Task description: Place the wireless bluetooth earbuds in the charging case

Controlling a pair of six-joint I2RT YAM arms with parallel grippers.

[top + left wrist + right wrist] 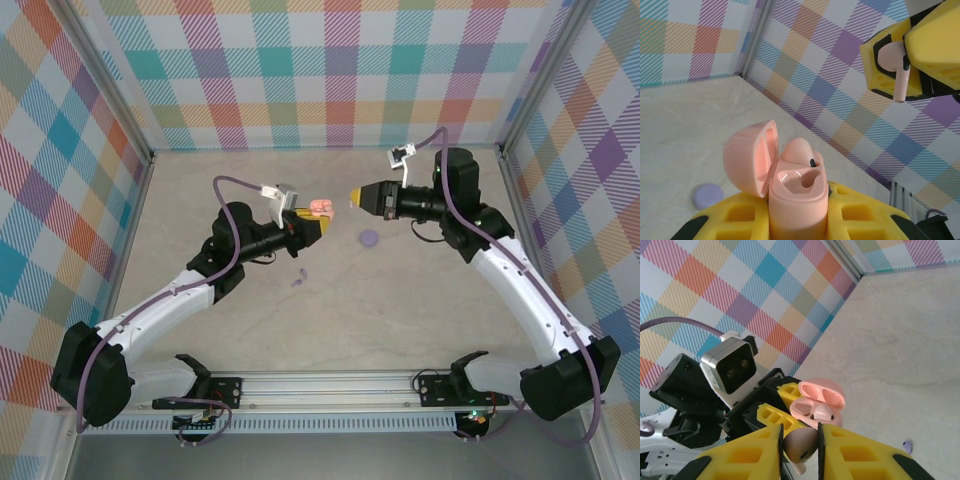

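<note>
Between blocky yellow right fingers (860,455) sits a smooth, stemmed pink earbud (801,445).

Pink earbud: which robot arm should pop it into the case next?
Right. The right gripper pinches the pink earbud and faces the open charging case. The left gripper is busy holding that case, lid open.
</note>
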